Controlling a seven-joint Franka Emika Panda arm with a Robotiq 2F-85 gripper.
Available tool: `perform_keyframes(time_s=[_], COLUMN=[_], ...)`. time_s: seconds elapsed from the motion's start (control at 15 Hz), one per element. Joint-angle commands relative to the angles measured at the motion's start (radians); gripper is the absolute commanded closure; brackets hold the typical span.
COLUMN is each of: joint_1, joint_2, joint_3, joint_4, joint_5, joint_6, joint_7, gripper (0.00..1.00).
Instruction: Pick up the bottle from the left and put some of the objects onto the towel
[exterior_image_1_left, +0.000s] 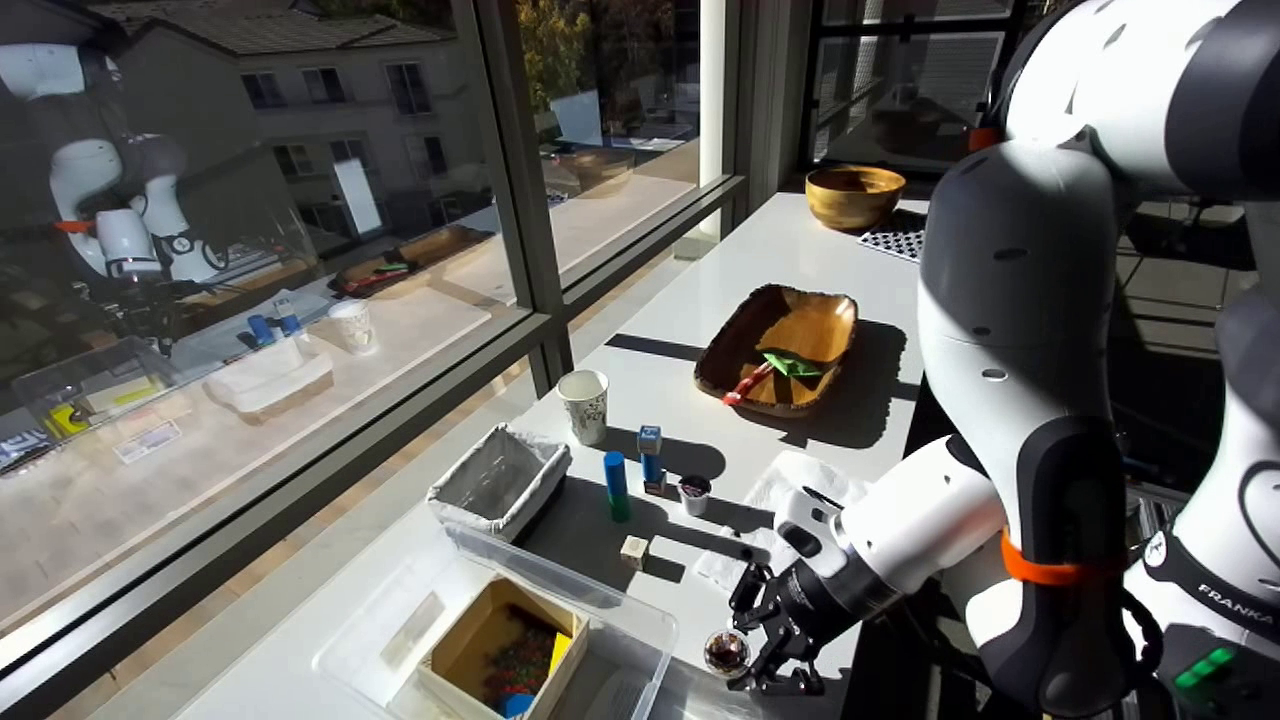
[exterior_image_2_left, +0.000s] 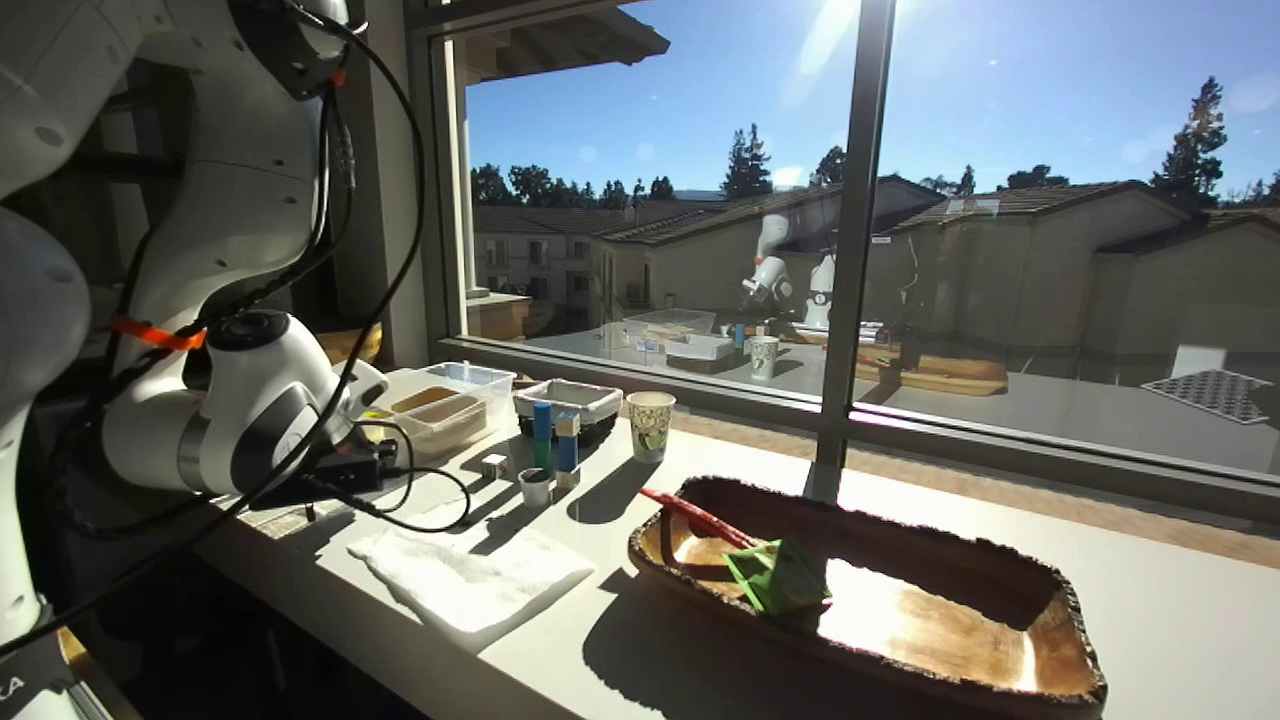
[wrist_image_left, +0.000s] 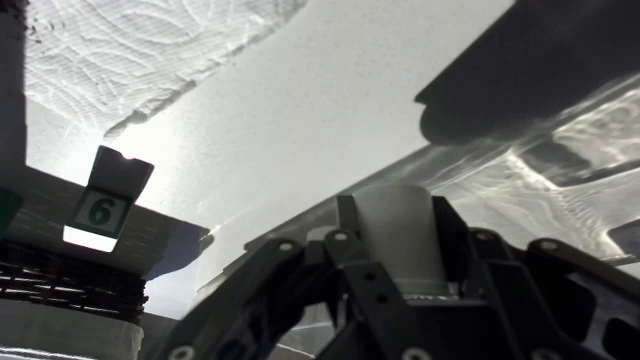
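Note:
My gripper (exterior_image_1_left: 757, 635) is low over the counter, beside the clear bin. It is shut on a small translucent cylindrical container (exterior_image_1_left: 727, 653). In the wrist view the frosted container (wrist_image_left: 397, 230) sits between the two fingers (wrist_image_left: 395, 222); I cannot tell if it is the bottle. In the exterior view its round end looks shiny and dark reddish. The towel (exterior_image_1_left: 800, 480), white and wrinkled, lies flat on the counter, partly behind my wrist. It also shows in an exterior view (exterior_image_2_left: 470, 580) and in the wrist view (wrist_image_left: 130, 55). My gripper is partly hidden behind the arm in that exterior view.
A clear bin (exterior_image_1_left: 655, 625) with a tan box (exterior_image_1_left: 447, 660), a lined basket (exterior_image_1_left: 440, 515) and a paper cup (exterior_image_1_left: 585, 410) stand along the window. Blue-green cylinders (exterior_image_1_left: 617, 485), stacked blocks (exterior_image_1_left: 651, 455), a small cup (exterior_image_1_left: 694, 497) and a cube (exterior_image_1_left: 633, 552) stand mid-counter. A wooden tray (exterior_image_1_left: 825, 330) lies beyond.

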Motion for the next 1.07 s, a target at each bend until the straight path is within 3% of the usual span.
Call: perform_keyframes(time_s=[0.0, 0.13, 0.27, 0.33, 0.47, 0.53, 0.6, 0.8, 1.0], joint_1=[0.052, 0.099, 0.164, 0.201, 0.292, 0.341, 0.392, 0.623, 0.85], joint_2=[-0.068, -0.13, -0.25, -0.229, -0.276, -0.339, -0.34, -0.289, -0.199], joint_3=[-0.023, -0.05, -0.101, -0.136, -0.227, -0.283, -0.322, -0.558, -0.783], joint_4=[-0.005, 0.002, -0.066, 0.003, 0.004, -0.055, -0.036, -0.002, -0.005], joint_5=[0.078, 0.16, 0.249, 0.284, 0.34, 0.358, 0.441, 0.657, 0.772], joint_6=[-0.093, -0.232, -0.369, -0.437, -0.53, -0.553, -0.589, -0.665, -0.725], joint_7=[-0.063, -0.113, -0.18, -0.221, -0.29, -0.317, -0.393, -0.604, -0.702], gripper=[0.85, 0.85, 0.85, 0.85, 0.85, 0.85, 0.85, 0.85, 0.85])
